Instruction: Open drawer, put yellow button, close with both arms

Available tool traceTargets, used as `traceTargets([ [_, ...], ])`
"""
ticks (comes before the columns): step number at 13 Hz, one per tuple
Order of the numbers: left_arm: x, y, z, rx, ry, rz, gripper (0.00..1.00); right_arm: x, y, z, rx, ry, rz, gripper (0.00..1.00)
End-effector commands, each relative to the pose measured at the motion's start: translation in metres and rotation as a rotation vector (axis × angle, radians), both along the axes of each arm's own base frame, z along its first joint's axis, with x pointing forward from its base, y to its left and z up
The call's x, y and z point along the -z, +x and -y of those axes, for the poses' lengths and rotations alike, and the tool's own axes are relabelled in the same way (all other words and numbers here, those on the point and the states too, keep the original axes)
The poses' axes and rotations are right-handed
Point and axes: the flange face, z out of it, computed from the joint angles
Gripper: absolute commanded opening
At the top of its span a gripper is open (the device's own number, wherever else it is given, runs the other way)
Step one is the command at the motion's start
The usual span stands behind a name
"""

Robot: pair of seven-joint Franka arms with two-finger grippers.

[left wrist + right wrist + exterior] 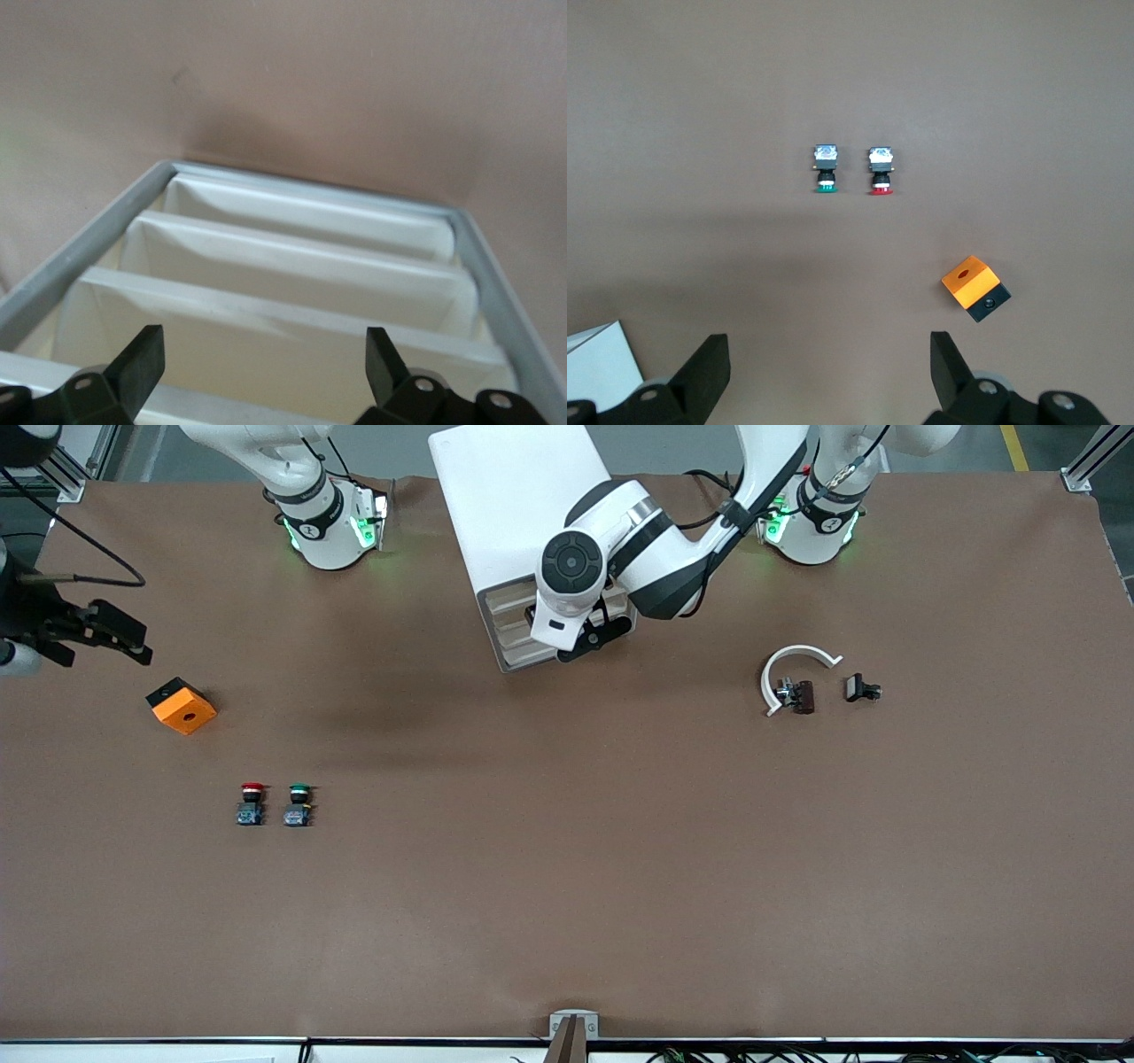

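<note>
**Left claw at the cabinet front, right claw moving over the buttons' end**

On my front feed the white cabinet point(514, 505) stands at the top centre of the frame, between the two arm bases. Its stack of cream drawer fronts faces down the frame. The drawer point(507, 596) I am after is the uppermost of the four, and from here it looks flush with the others. I cannot say for certain that it is fully shut.

The left claw point(595, 638) hangs right at that cabinet face. In the left wrist feed the left claw point(264, 350) has its fingers spread wide with nothing between them, and the cabinet's grey frame point(80, 257) and stepped drawer fronts lie directly below.

The right arm is moving. The right claw point(106, 633) is over the bench point(567, 886) at the right arm's end, just above the orange block point(182, 706). The right wrist feed shows the right claw point(830, 354) also wide open and empty.

Lower in the front frame than the block, the red-capped button point(252, 804) and green-capped button point(299, 804) sit side by side, close but apart.

Toward the left arm's end lie three small things:
- a white curved piece point(797, 657)
- a small dark part point(802, 697) touching it
- a black part point(861, 688) just beside that
</note>
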Motion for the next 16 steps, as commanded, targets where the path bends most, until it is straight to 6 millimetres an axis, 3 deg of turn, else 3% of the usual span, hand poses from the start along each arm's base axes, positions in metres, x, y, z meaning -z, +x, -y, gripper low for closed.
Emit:
traceTargets([
  [1,-0.027,0.07,-0.054,-0.116,-0.007,0.031,1.0,-0.006,0.0,0.0,0.007,-0.011,-0.009,1.0],
  [5,-0.055,0.159,-0.155,-0.172,0.138,0.254,1.0,-0.009,-0.002,0.002,0.01,-0.009,-0.015,1.0],
  [8,-0.08,0.204,-0.232,-0.205,0.218,0.369,1.0,-0.011,-0.003,0.004,0.015,-0.007,-0.015,1.0],
  [13,-0.149,0.242,-0.36,-0.047,0.175,0.473,1.0,-0.01,-0.002,0.004,0.044,-0.008,-0.016,1.0],
  [16,-0.189,0.235,-0.403,0.064,0.175,0.493,1.0,-0.012,-0.001,0.005,0.041,-0.011,-0.008,1.0],
])
